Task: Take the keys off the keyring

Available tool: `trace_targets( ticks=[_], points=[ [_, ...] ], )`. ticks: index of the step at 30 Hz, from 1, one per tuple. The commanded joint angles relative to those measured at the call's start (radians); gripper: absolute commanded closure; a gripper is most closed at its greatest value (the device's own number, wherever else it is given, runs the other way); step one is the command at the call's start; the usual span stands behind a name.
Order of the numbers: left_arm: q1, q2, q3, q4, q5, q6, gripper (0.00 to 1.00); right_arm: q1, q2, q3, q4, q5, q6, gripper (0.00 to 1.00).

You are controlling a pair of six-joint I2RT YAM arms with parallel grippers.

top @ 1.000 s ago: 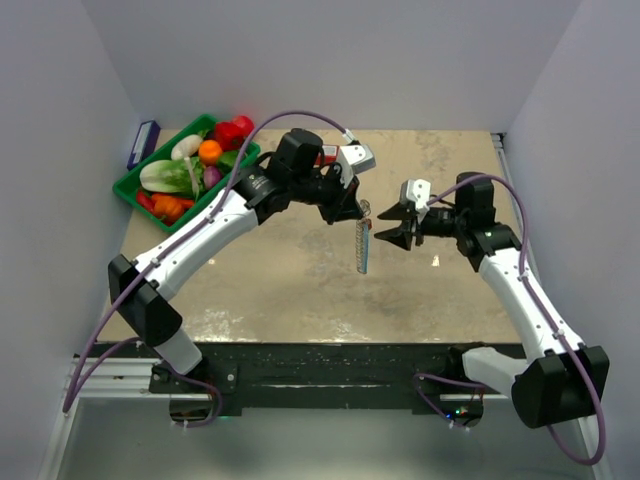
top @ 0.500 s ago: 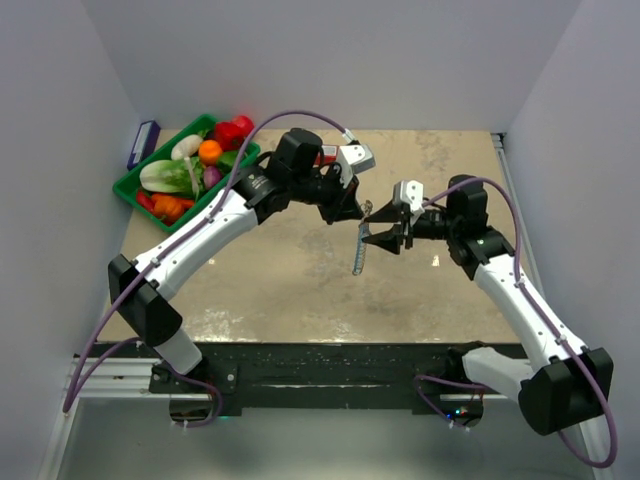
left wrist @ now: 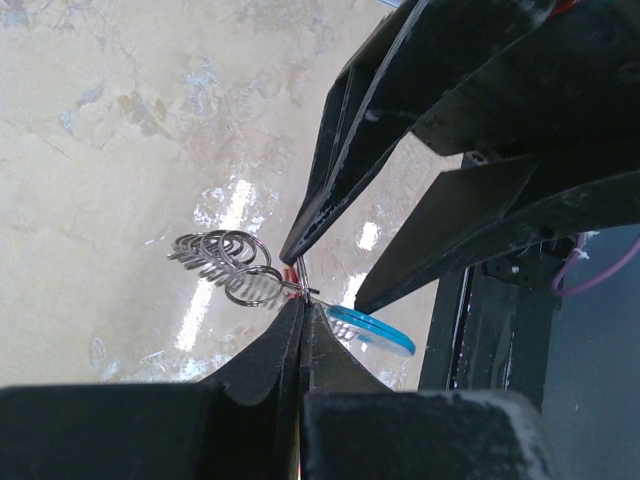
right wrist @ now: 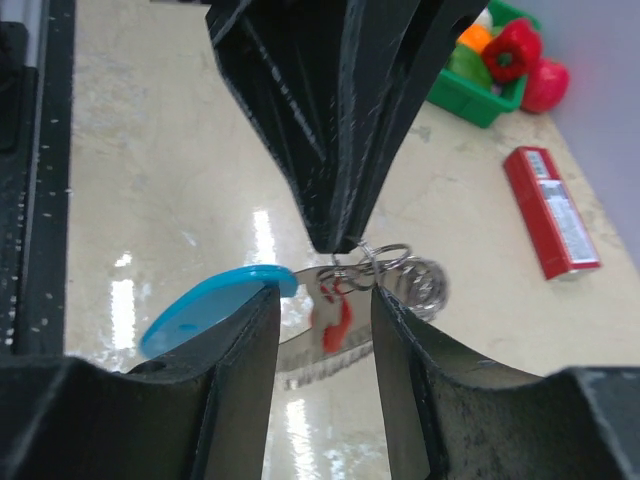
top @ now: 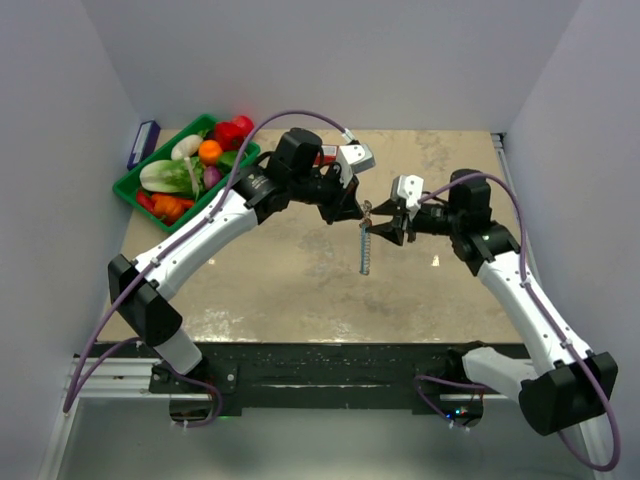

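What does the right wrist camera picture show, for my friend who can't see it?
The left gripper points down from the top, pinched shut on a keyring of small silver loops. Below it, the keyring's coiled band with its blue section hangs by the open right gripper. A red box lies on the table.

keys (left wrist: 222,258): silvery, one part red
keyring (left wrist: 372,331): bright blue section
box (right wrist: 551,211): red, white label
tray (top: 128,188): green
worktop (top: 300,285): mottled beige
left gripper (left wrist: 302,303): black
right gripper (right wrist: 322,296): black
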Motion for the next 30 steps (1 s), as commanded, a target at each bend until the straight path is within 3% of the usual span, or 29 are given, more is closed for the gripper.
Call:
trace_targets(
  ticks=[1, 15, 25, 30],
  points=[
    [-0.004, -0.057, 0.010, 0.057, 0.030, 0.009, 1.00, 0.002, -0.030, 0.124, -0.108, 0.081, -0.116, 0.56],
    [-0.005, -0.038, -0.001, 0.065, 0.061, -0.006, 1.00, 0.071, 0.010, 0.163, -0.093, 0.167, -0.163, 0.59],
    [-0.005, -0.028, -0.001, 0.065, 0.067, -0.011, 1.00, 0.113, 0.021, 0.178, -0.145, 0.208, -0.232, 0.74],
    [-0.005, -0.028, 0.004, 0.065, 0.067, -0.012, 1.00, 0.127, 0.024, 0.181, -0.171, 0.236, -0.268, 0.75]
  ],
)
